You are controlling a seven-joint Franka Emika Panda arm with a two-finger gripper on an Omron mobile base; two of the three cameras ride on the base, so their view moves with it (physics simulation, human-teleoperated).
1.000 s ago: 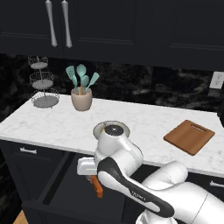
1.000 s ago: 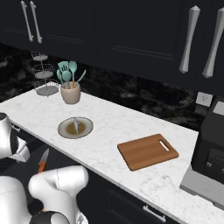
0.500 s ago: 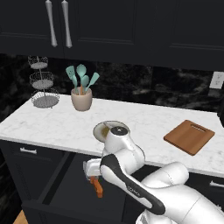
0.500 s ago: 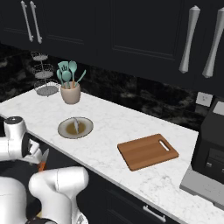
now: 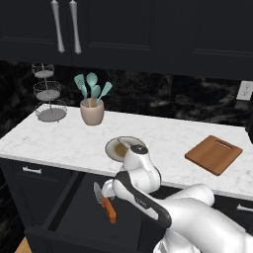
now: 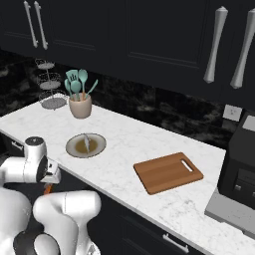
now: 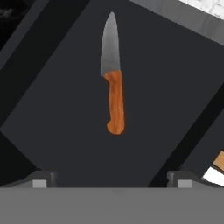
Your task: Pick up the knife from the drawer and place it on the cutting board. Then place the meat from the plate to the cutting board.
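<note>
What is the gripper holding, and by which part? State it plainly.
Nothing is held. The gripper is open above the drawer, and the knife lies flat on the drawer floor, ahead of the fingertips and untouched.

A white marble counter runs beneath black upper cupboards with long silver handles; behind it a dark, marbled backsplash carries a pale wall socket at the right; black lower cabinets stand under the counter; a dark appliance sits at the far right
</note>
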